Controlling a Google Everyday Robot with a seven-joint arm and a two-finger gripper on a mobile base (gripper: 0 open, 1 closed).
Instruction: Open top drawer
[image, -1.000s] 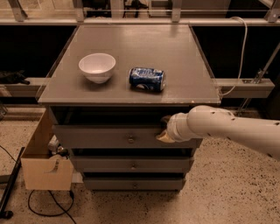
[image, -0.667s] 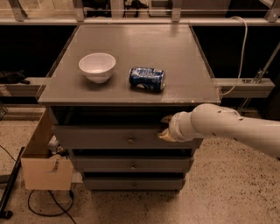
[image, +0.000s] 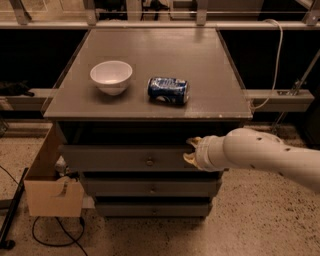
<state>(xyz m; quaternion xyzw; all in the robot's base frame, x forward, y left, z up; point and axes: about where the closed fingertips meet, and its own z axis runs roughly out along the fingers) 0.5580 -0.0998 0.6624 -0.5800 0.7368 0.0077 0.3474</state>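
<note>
top drawer (image: 125, 158), claw (image: 190, 150) at right edge

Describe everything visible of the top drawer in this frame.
The top drawer has a flat grey front, wider and taller than the two drawer fronts below, with one small round metal knob at its centre. It sits level directly under the tabletop, with a dark gap above it, and appears pulled out slightly; its inside is not visible. The gripper is at its front, right of the knob near the upper edge, seemingly touching it.

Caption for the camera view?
Gripper at the top drawer, right of its knob; bowl and can on the cabinet.
</note>
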